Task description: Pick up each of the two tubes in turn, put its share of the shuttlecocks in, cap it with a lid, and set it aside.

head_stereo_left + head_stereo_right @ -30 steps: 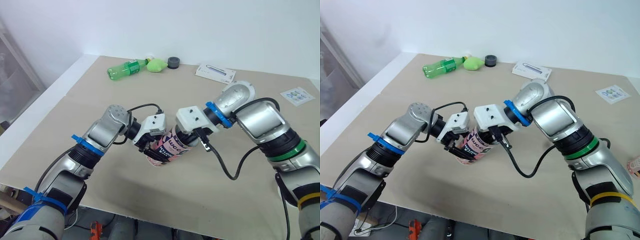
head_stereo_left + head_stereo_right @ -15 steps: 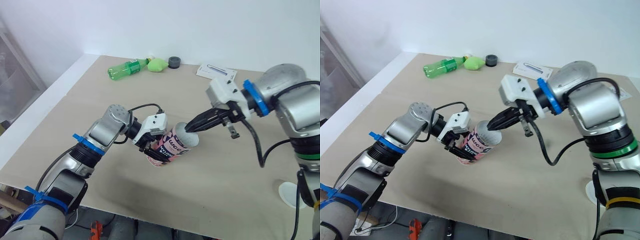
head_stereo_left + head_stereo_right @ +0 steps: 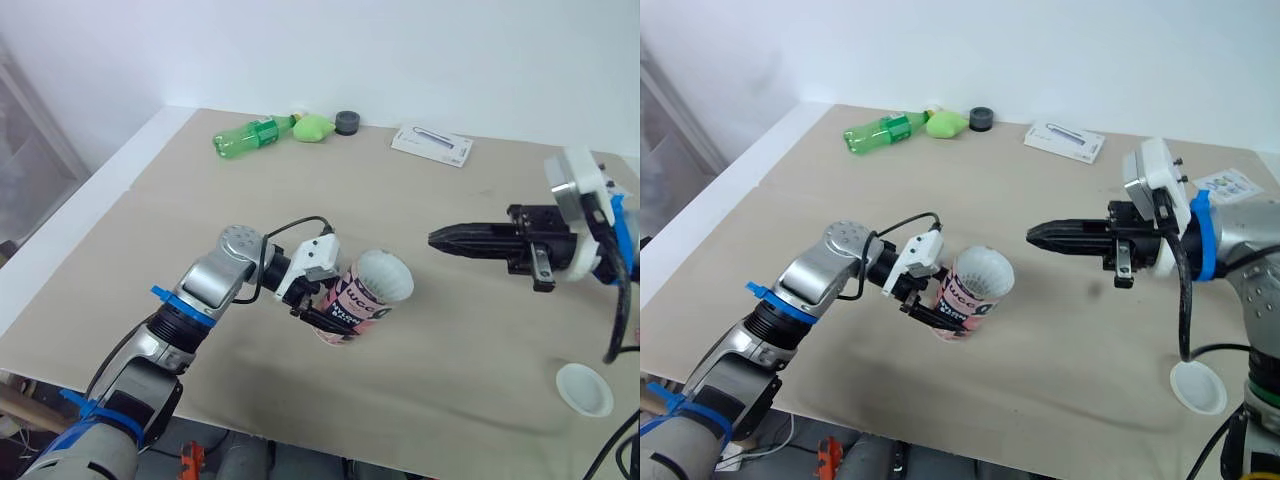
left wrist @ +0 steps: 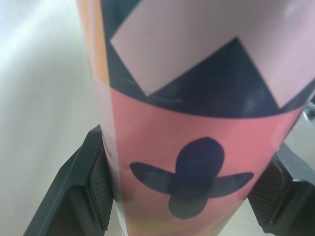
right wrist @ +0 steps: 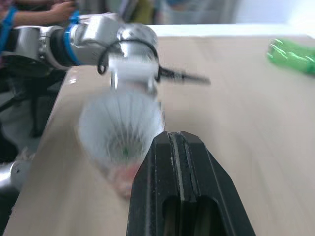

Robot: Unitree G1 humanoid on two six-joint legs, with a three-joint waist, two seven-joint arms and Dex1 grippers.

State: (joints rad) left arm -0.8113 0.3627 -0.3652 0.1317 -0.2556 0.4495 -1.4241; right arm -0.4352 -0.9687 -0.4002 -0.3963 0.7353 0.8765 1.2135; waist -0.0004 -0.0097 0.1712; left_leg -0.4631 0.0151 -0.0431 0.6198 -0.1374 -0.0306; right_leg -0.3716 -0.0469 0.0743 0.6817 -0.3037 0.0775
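Note:
My left gripper [image 3: 322, 302] is shut on a pink and black tube [image 3: 352, 303], held tilted just above the table with its mouth toward the right. The white feathers of a shuttlecock [image 3: 385, 277] fill the tube's mouth. In the left wrist view the tube [image 4: 197, 123] sits clamped between both pads [image 4: 93, 189]. My right gripper [image 3: 437, 238] is shut and empty, hanging over the table a short way right of the tube's mouth and pointing at it. A white lid [image 3: 585, 388] lies flat near the front right.
Along the far edge lie a green bottle [image 3: 250, 137], a green lump [image 3: 314, 129], a dark round cap [image 3: 347, 123] and a white card [image 3: 432, 145]. A printed sheet [image 3: 1228, 184] lies at the far right. The table's left edge runs beside my left arm.
My right gripper has drawn back to the right, away from the tube's mouth, leaving a shuttlecock in it. The left gripper has tilted the tube slightly.

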